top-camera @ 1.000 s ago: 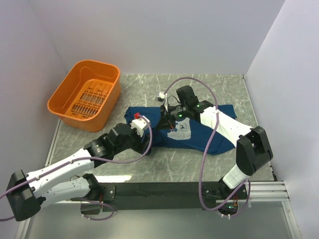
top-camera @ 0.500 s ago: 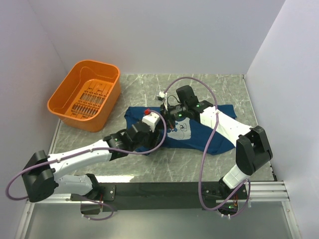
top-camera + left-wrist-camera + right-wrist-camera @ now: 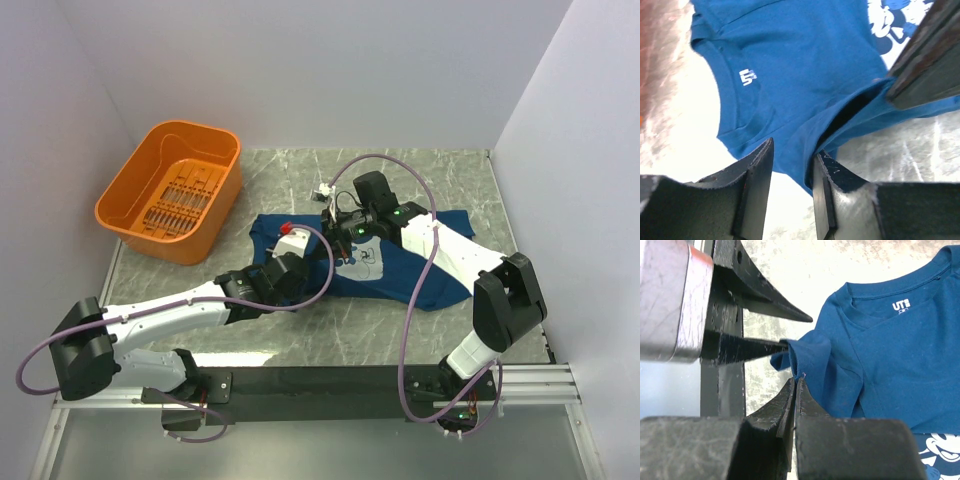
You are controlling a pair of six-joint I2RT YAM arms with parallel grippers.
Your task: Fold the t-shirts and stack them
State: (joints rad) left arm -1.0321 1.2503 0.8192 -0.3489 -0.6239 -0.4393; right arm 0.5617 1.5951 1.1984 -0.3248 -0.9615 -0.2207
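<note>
A navy t-shirt (image 3: 405,268) lies spread on the marble table, its pale mouse print (image 3: 362,260) facing up. My right gripper (image 3: 337,234) is shut on a pinch of the shirt's left edge and holds it raised (image 3: 797,376). My left gripper (image 3: 308,262) is open at that same edge. In the left wrist view (image 3: 790,172) a hanging fold of the shirt (image 3: 805,65) sits between its jaws, against the right-hand finger (image 3: 822,185). The collar label (image 3: 901,305) shows in the right wrist view. The left fingers (image 3: 765,310) reach in beside the raised fabric.
An orange plastic basket (image 3: 170,245) stands at the table's back left. White walls close in the table on three sides. A black rail (image 3: 330,385) with the arm bases runs along the near edge.
My left arm has swung in and stretched out low toward the shirt's left edge, bringing its open jaws around the raised fold. The right arm has held still.
</note>
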